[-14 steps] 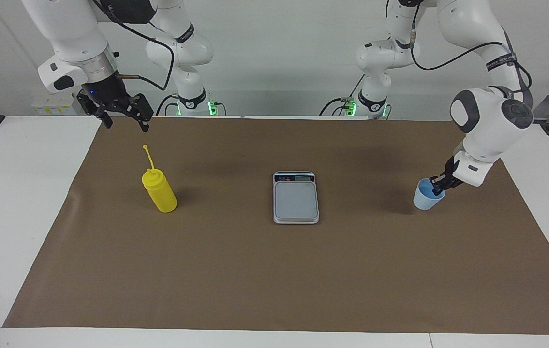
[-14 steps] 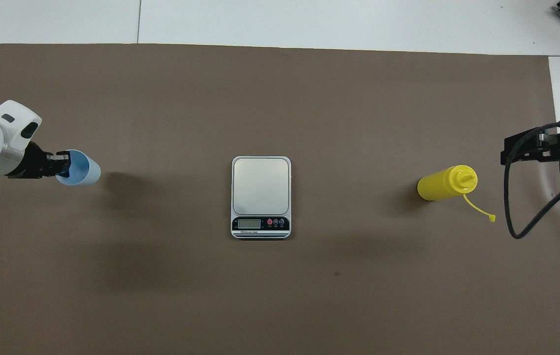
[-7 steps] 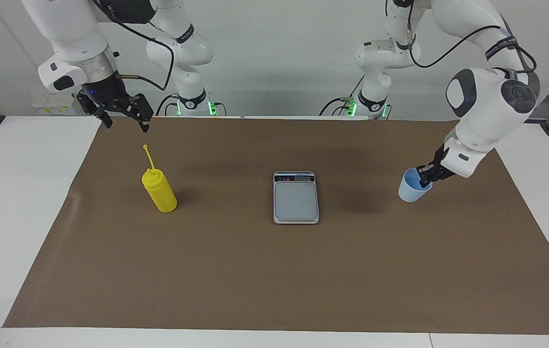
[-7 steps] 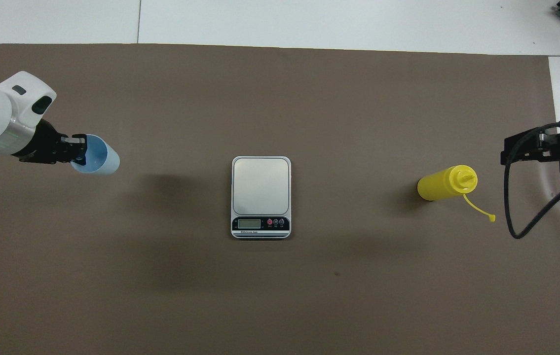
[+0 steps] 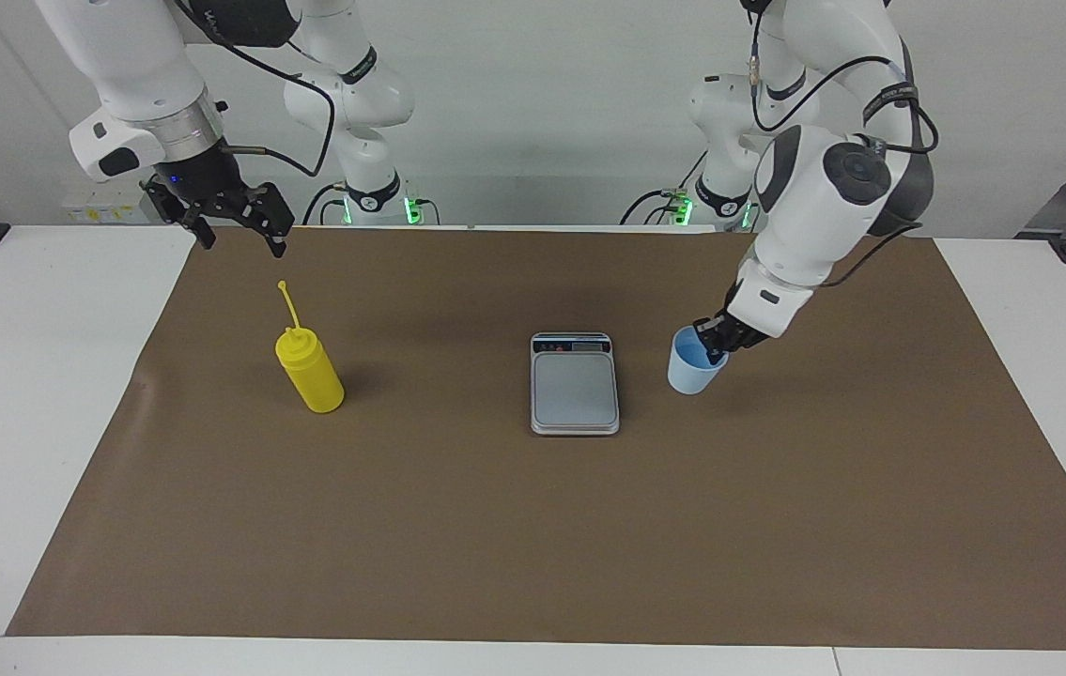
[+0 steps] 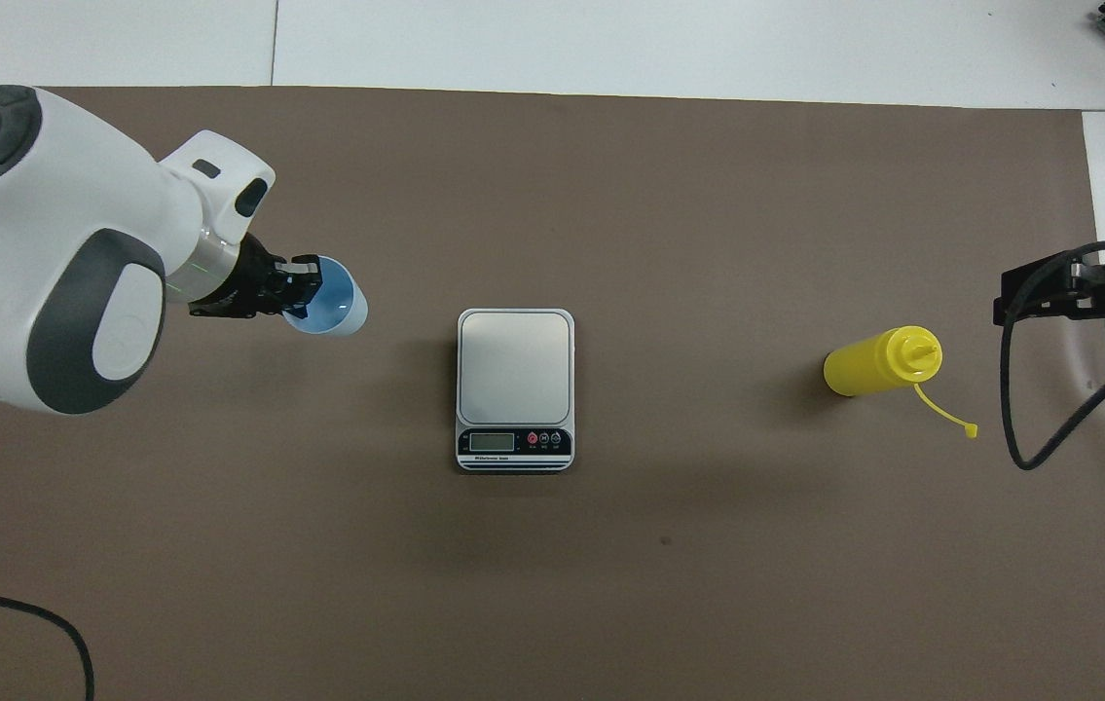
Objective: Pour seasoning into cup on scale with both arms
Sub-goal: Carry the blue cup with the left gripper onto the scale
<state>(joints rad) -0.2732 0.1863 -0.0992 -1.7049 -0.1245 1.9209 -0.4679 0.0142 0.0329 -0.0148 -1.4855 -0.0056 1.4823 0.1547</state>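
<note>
The left end effector (image 5: 713,349) is clamped on the blue cup's (image 5: 690,374) rim, just beside the scale (image 5: 575,385). The right end effector (image 5: 237,230), fingers apart, waits above the tabletop's (image 5: 25,376) edge near the yellow bottle (image 5: 309,371).

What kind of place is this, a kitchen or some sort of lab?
Most likely a robotics lab, not a kitchen: two white robot arms mounted at a white table covered with brown paper, and a kitchen scale set out as a test prop.

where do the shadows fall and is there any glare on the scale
Facing view: the yellow bottle throws a soft shadow on the mat toward the scale; green lights glow near the robots. Overhead view: the scale's plate looks evenly lit, with no hard glare.
</note>
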